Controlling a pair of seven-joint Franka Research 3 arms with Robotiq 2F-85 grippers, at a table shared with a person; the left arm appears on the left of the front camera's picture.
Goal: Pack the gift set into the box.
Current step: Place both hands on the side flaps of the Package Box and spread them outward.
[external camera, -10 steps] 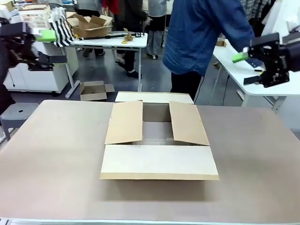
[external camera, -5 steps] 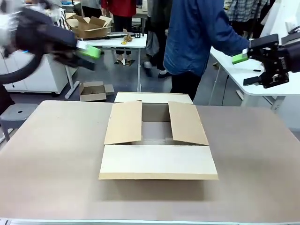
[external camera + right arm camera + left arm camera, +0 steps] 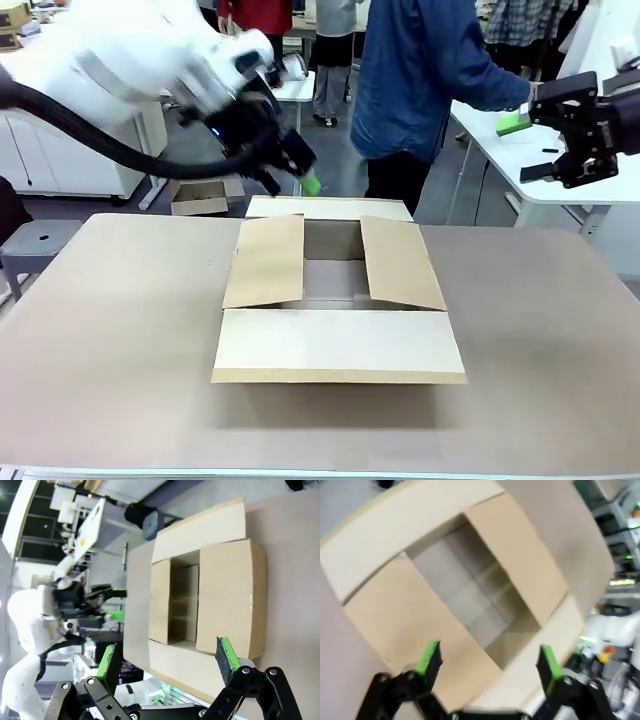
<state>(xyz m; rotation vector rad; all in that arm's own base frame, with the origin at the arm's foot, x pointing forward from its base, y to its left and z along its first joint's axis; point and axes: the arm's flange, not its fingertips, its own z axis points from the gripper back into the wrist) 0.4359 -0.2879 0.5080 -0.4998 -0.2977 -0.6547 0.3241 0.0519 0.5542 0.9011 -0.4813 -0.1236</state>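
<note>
Our left gripper (image 3: 305, 183) reaches out low, motion-blurred, fingers spread wide; our right gripper (image 3: 531, 148) hangs raised, fingers equally parted.

This looks like a robotics lab in an open hall. A white robot arm (image 3: 130, 50) with a thick black cable (image 3: 110, 152) hangs over a brown tabletop (image 3: 100, 330). Beyond it are a grey floor (image 3: 330, 160), white work tables (image 3: 295, 88), a white cabinet (image 3: 70, 175), a grey stool (image 3: 40, 238), a small open carton (image 3: 200, 193) on the floor, and a person (image 3: 420, 80) standing.
</note>
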